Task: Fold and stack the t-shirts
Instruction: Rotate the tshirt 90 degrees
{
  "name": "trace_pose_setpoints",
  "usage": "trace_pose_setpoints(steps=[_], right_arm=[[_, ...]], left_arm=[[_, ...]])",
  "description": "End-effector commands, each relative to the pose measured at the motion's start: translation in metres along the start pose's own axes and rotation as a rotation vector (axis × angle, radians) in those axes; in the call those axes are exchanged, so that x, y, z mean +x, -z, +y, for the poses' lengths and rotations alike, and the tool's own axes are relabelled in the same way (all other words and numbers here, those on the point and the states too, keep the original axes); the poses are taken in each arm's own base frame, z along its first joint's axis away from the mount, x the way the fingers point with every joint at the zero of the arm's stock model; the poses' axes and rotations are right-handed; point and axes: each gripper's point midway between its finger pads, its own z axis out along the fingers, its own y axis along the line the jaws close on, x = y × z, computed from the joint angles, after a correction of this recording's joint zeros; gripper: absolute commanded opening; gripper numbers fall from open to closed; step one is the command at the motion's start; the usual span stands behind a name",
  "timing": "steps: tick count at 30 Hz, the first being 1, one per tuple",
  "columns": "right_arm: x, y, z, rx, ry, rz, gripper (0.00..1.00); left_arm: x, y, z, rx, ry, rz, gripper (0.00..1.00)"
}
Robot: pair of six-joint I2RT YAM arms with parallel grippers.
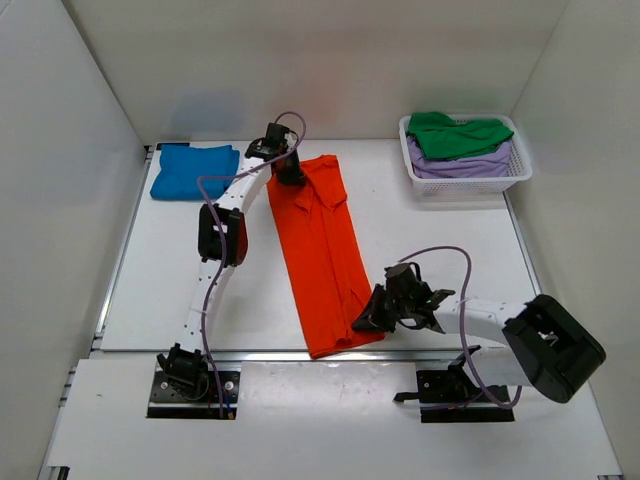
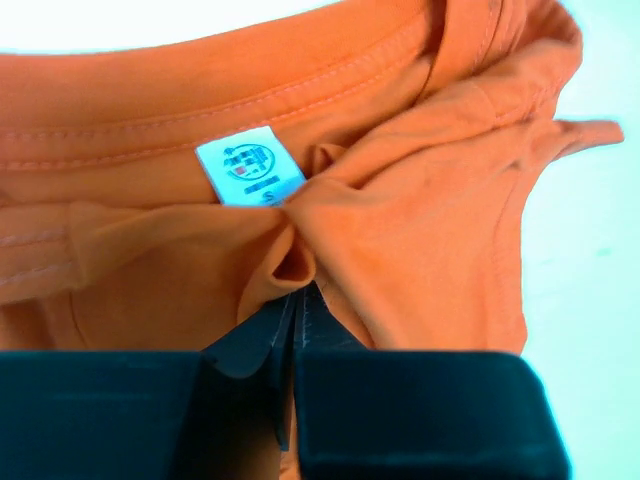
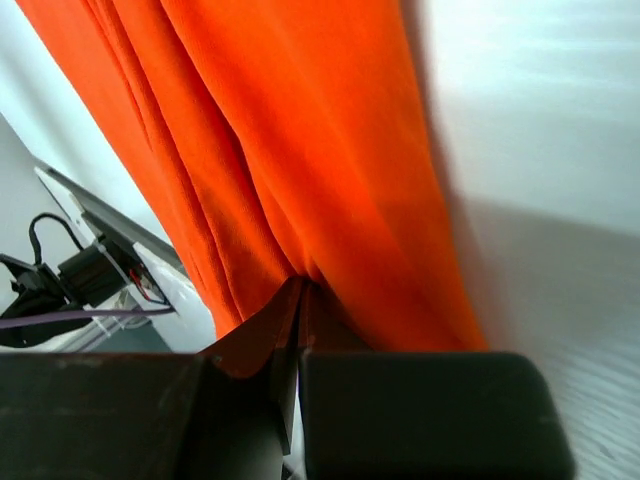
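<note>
The orange t-shirt (image 1: pixel 322 250) lies as a long narrow strip down the middle of the table. My left gripper (image 1: pixel 290 176) is shut on its collar end at the far side; the left wrist view shows the pinched cloth (image 2: pixel 300 250) beside a white label (image 2: pixel 250 166). My right gripper (image 1: pixel 364 322) is shut on the near right edge of the shirt, seen in the right wrist view (image 3: pixel 300 282). A folded blue t-shirt (image 1: pixel 194 170) lies at the far left. A green t-shirt (image 1: pixel 456 134) and a lavender one (image 1: pixel 462 162) sit in the basket.
The white lattice basket (image 1: pixel 470 184) stands at the far right of the table. White walls close in the left, right and far sides. The arm bases (image 1: pixel 190 380) are bolted at the near edge.
</note>
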Motion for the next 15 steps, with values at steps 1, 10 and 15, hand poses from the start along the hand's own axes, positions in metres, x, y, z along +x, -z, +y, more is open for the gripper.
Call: trace_pose_setpoints(steps=[1, 10, 15], right_arm=[[0.002, -0.014, 0.01, -0.006, 0.051, 0.039, 0.0], [0.02, -0.027, 0.045, -0.055, 0.266, 0.148, 0.0], [-0.01, -0.014, 0.075, -0.111, 0.484, 0.08, 0.0]], left_arm=[[-0.012, -0.006, -0.002, 0.084, 0.07, -0.016, 0.1], [-0.063, 0.018, -0.02, 0.244, 0.113, -0.141, 0.22], [-0.119, 0.094, -0.044, 0.325, 0.091, -0.283, 0.35]])
